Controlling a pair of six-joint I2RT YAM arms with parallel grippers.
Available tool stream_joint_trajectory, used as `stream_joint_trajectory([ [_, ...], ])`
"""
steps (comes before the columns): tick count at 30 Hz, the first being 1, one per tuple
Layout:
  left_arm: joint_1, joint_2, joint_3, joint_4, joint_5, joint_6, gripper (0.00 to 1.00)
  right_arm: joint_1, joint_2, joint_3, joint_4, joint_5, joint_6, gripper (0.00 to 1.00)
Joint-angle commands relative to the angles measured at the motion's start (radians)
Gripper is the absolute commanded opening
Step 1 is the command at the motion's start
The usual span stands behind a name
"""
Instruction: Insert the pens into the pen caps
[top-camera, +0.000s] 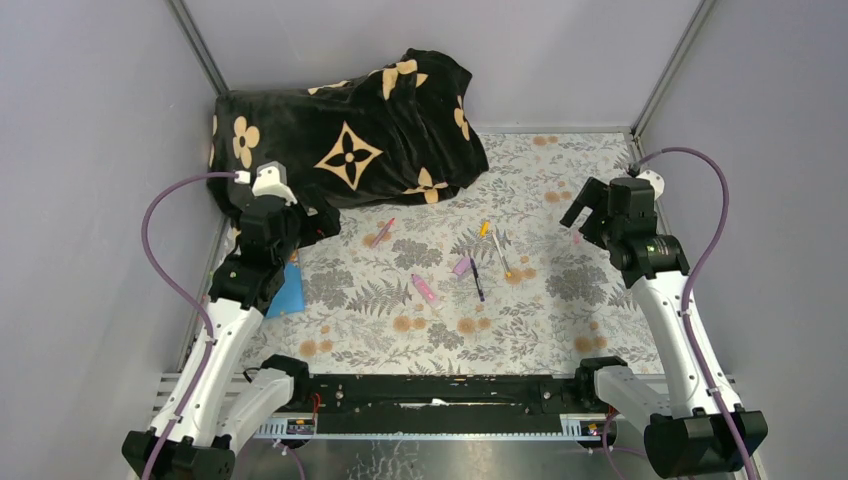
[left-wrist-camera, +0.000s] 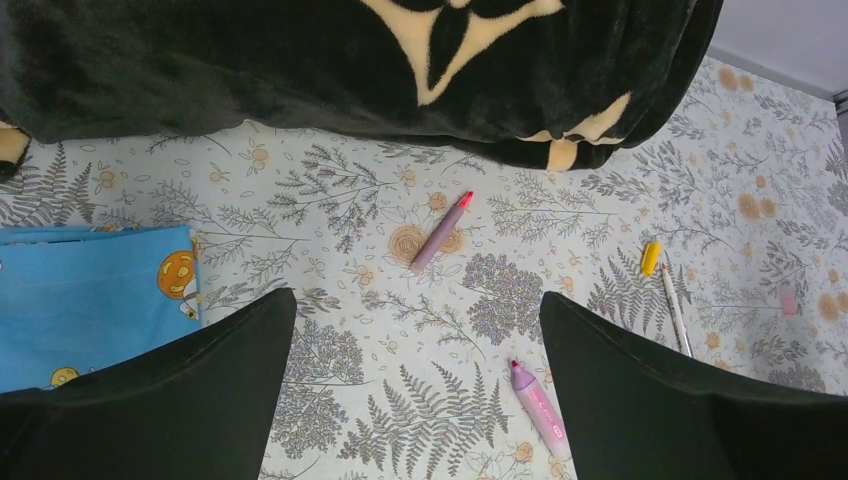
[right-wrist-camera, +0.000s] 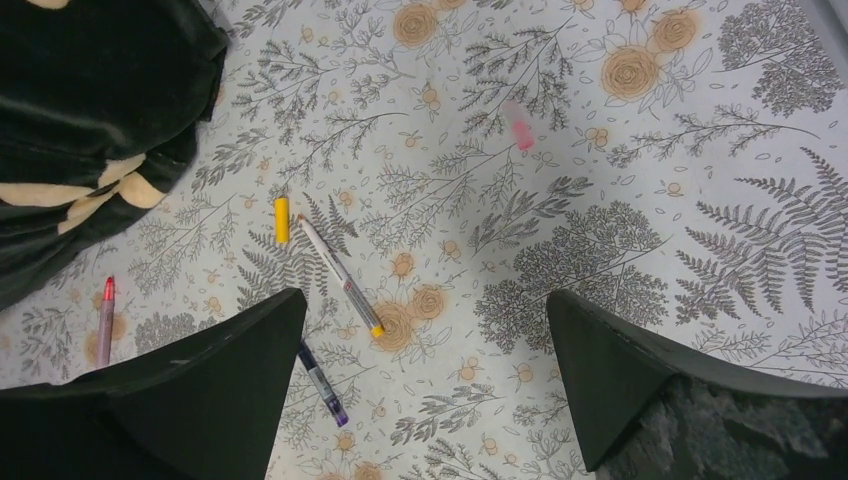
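Honestly, with the left hand (left-wrist-camera: 418, 298) and right hand (right-wrist-camera: 425, 296) both spread wide and empty, either could knock the slim white pen (right-wrist-camera: 340, 277) rolling.

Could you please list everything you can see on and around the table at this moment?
blanket: one, black with beige flowers, bunched at the far left.
tablecloth: one, pale floral print, covering the table.
blue card: one, cartoon print, left edge beside the left arm.
red-tipped pen: one, mauve, near the blanket.
pink pen: one, mid-table.
dark blue pen: one, mid-table.
white pen: one, yellow tip, mid-table.
yellow cap: one, beside the white pen.
lilac cap: one, by the dark blue pen.
pink cap: one, pale, apart toward the right.
left gripper: black, open, empty.
right gripper: black, open, empty.
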Motion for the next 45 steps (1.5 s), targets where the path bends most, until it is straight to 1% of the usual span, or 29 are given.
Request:
stream_joint_trajectory([
  [1,0.008,0.005,0.019,0.067,0.011,-0.010,0.98,-0.006,-0.010,-0.012,0.013,-0.038,0.029,1.00],
  [9,0.009,-0.008,-0.006,0.062,-0.042,-0.011,0.98,-0.006,-0.018,-0.028,0.020,-0.041,0.030,1.00],
  [15,0.009,-0.028,-0.042,0.081,-0.063,0.009,0.98,-0.006,-0.010,-0.039,0.031,-0.080,0.008,1.00],
  [20,0.009,-0.060,-0.089,0.098,-0.080,0.032,0.98,-0.006,0.012,-0.034,0.029,-0.226,-0.052,1.00],
  [25,0.009,-0.068,-0.107,0.103,-0.102,0.043,0.98,-0.006,0.014,-0.069,0.074,-0.351,-0.076,1.00],
  [28,0.009,-0.088,-0.117,0.096,-0.126,0.041,0.99,-0.006,0.044,-0.071,0.088,-0.410,-0.083,1.00],
  [32,0.008,-0.103,-0.120,0.092,-0.143,0.037,0.98,-0.006,0.085,-0.068,0.107,-0.442,-0.079,1.00],
  [35,0.009,-0.096,-0.117,0.091,-0.152,0.036,0.98,-0.006,0.118,-0.054,0.107,-0.427,-0.059,1.00],
  [40,0.009,-0.073,-0.106,0.073,-0.212,0.002,0.98,-0.006,0.166,-0.032,0.091,-0.299,-0.035,1.00],
  [45,0.009,-0.047,-0.100,0.065,-0.198,-0.032,0.99,-0.006,0.201,-0.017,0.079,-0.235,-0.056,1.00],
])
